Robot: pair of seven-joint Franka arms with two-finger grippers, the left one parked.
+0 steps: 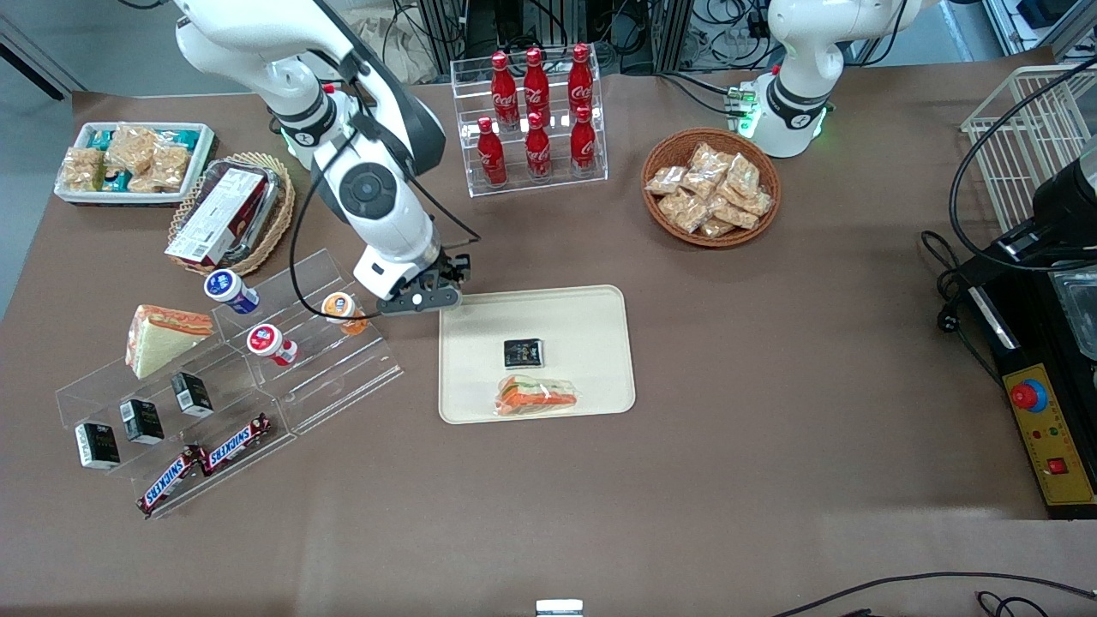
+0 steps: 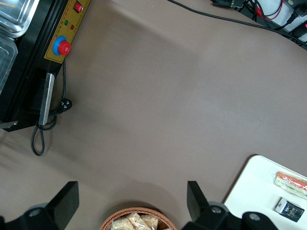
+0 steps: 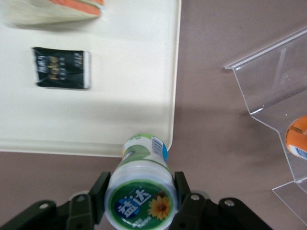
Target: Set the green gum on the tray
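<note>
Gum [image 3: 141,191] pinched in the jaws, hanging over the tray's [image 3: 96,124] corner.

The gripper [image 1: 426,294] hovers at the tray's [image 1: 600,343] corner nearest the acrylic rack [image 1: 343,360], at about 10 o'clock from the black packet [image 1: 523,352] and the sandwich [image 1: 536,396] lying on the tray. The jaws clamp the gum on opposite sides just under its lid, with the lid facing the wrist camera. It looks like a light, stiff plastic bottle with a smooth, probably slippery label. A round body can twist in a pinch, so holding high on the body near the lid, as here, seems sound. The orange bottle [image 1: 341,308] sits on the rack close by.
</note>
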